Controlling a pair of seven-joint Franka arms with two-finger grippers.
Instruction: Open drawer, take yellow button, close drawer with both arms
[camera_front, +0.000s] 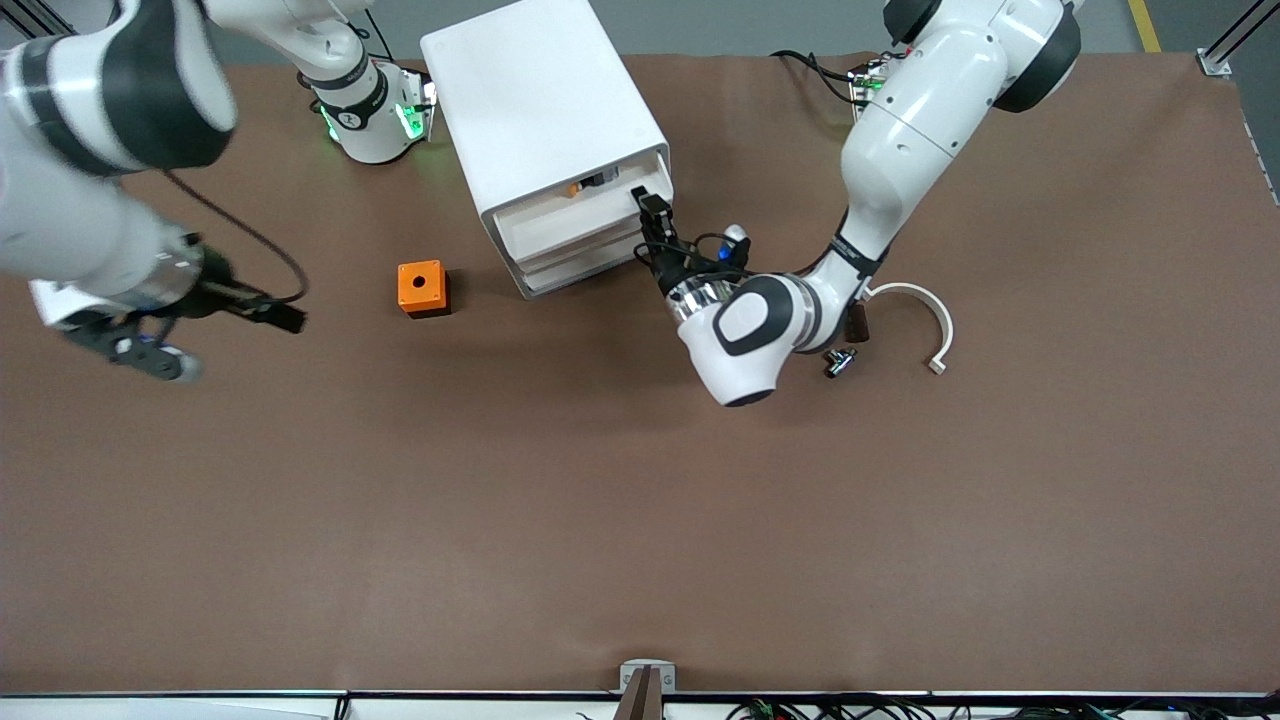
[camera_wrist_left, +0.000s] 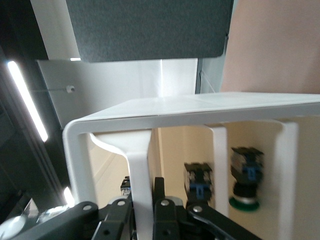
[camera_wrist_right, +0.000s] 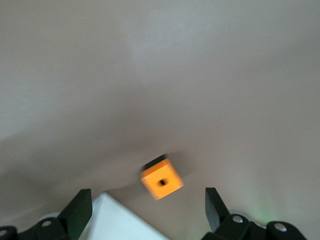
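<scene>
Nearest the front camera, the right gripper (camera_front: 175, 335) hung over bare table toward the right arm's end, fingers spread as wide as they go and holding nothing; that arm was moving fast. A little farther from the camera sat an orange cube (camera_front: 423, 288) with a hole in its top, clear of everything.

Toward the left arm's end lay a small black-and-white part (camera_front: 840, 361) and a curved white bracket (camera_front: 925, 322), both beside the left arm's wrist and out of the drawer's path.

The work was at the cabinet (camera_front: 545, 130). The left gripper (camera_front: 650, 213) was pinched tight on the front lip of the top drawer (camera_front: 560, 222), its fingers (camera_wrist_left: 117, 220) astride the white wall. The drawer stood only slightly out, so I judged the opening step was in hand. Next, I'd say, a straight pull outward, square to the cabinet, so the tray didn't jam.

The button (camera_front: 579, 186) lay inside, its orange showing through the gap. The wrist view showed more dark switch parts (camera_wrist_left: 198, 181) in there. The low opening would block a grab until the drawer came out farther.
</scene>
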